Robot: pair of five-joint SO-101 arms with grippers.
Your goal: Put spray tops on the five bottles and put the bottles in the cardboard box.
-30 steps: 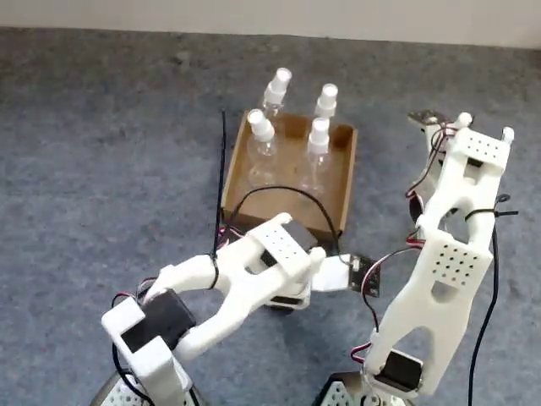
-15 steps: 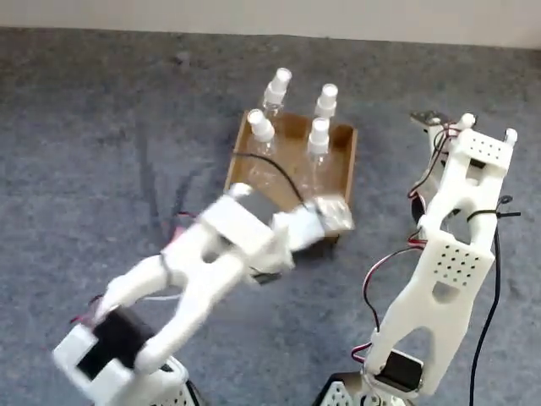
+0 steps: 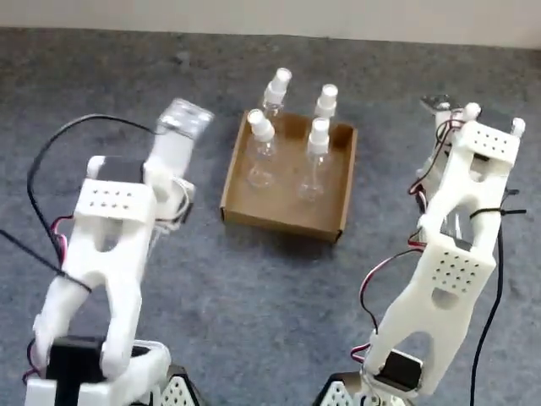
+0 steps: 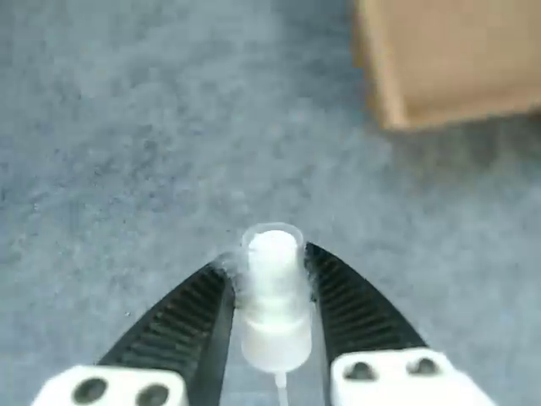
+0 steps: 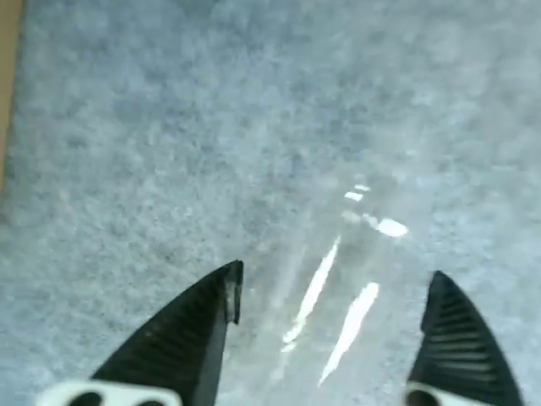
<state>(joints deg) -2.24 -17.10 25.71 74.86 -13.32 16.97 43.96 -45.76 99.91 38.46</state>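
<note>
My left gripper (image 4: pixel 270 258) is shut on a white spray top (image 4: pixel 272 296), held above the carpet to the left of the cardboard box (image 3: pixel 283 211). In the high view this gripper (image 3: pixel 172 202) sits off the box's left side. Two clear bottles with spray tops (image 3: pixel 260 148) (image 3: pixel 314 156) stand inside the box, and two more (image 3: pixel 275 91) (image 3: pixel 325 101) stand at its far edge. My right gripper (image 5: pixel 331 283) (image 3: pixel 444 110) is open over a clear bottle (image 5: pixel 338 271) lying on the carpet between its fingers. Its arm reaches to the right of the box.
Grey carpet (image 3: pixel 127 76) covers the whole table. A corner of the box (image 4: pixel 439 59) shows beyond the left gripper. Cables hang from both arms. Open carpet lies in front of the box and to its far left.
The left arm has swung from just in front of the box over to its left side, carrying the spray top. The right arm has shifted only slightly.
</note>
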